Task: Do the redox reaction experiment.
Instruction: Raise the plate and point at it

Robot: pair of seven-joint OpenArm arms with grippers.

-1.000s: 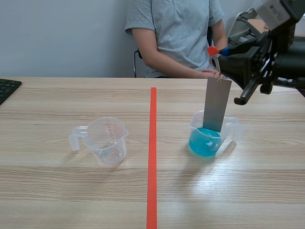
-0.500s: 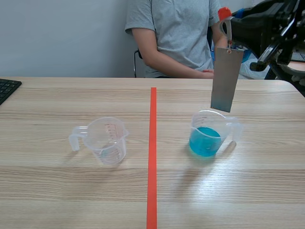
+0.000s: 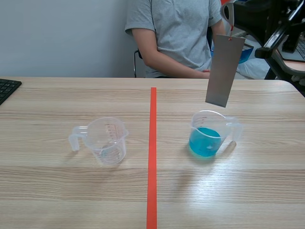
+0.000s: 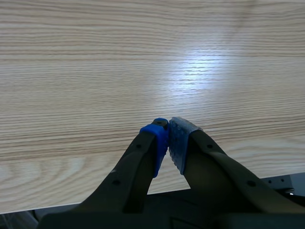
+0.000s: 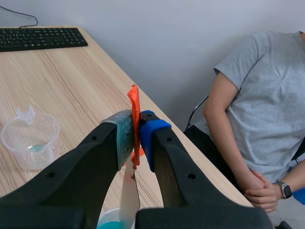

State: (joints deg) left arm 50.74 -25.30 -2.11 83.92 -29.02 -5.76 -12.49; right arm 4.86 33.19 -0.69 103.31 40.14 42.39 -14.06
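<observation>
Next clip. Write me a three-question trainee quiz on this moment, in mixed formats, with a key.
1. True or false: the grey metal plate hangs clear above the blue liquid in the measuring cup.
2. What does the right pincer clamp? A) the plate's lower edge. B) the orange tag above the plate. C) the cup's handle.
3. Fill in: the left pincer is ___ on nothing, over bare wood.

Key: 1 true; 2 B; 3 shut.
</observation>
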